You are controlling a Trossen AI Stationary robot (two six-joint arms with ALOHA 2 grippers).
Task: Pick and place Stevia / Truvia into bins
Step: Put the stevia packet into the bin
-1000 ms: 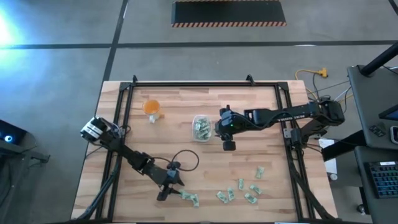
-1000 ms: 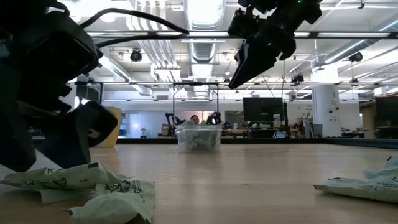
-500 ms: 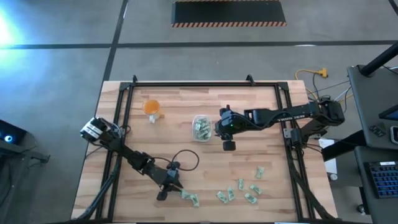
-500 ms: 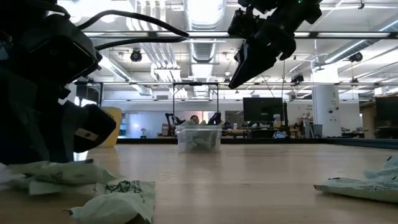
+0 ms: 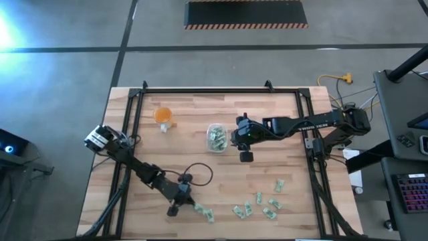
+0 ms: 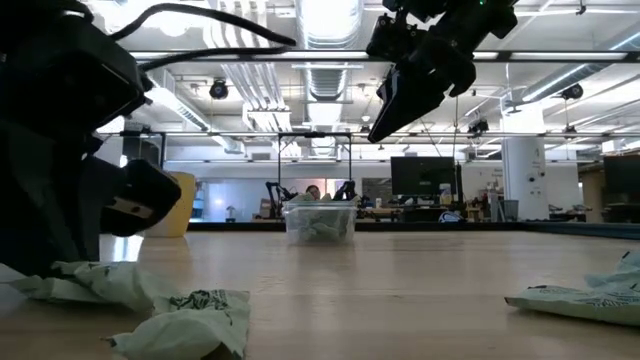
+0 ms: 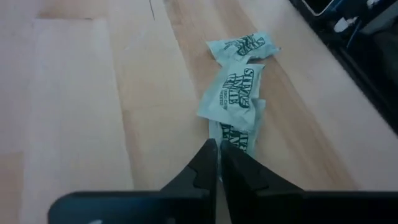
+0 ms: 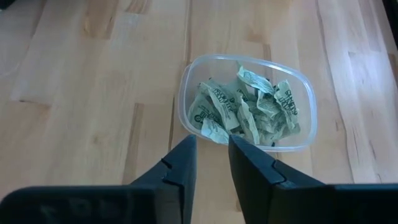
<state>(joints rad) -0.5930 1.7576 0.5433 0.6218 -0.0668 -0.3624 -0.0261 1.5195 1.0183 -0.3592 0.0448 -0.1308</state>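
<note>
Three pale green Stevia sachets point(image 7: 233, 93) lie in a row near the table's front left. My left gripper point(image 7: 217, 155) is shut on the nearest of them point(image 7: 235, 134), low over the wood point(image 5: 190, 203). The clear bin point(image 8: 249, 106) stands mid-table on its base, with several sachets inside. My right gripper point(image 8: 212, 152) hovers above the table just right of the bin point(image 5: 216, 137). Its fingers stand a little apart with nothing between them. More sachets point(image 5: 257, 207) lie flat near the front edge. My left gripper pinches the near end point(image 7: 231, 142) of the closest sachet between its two fingertips. The fingers slant down from the table's left side and lie along the sachet. The rest of the sachet lies on the table, bunched up beside the fingers point(image 6: 95, 280).
A small orange cup point(image 5: 163, 115) stands at the back left. A black cable loop point(image 5: 199, 173) lies behind the left gripper. A black frame point(image 5: 200, 91) runs along the table's edges. Bare wood lies between the bin and the front sachets.
My left gripper has shut its fingers on the nearest sachet without shifting place. That sachet lay flat before; its end is now drawn in and crumpled at the fingers.
</note>
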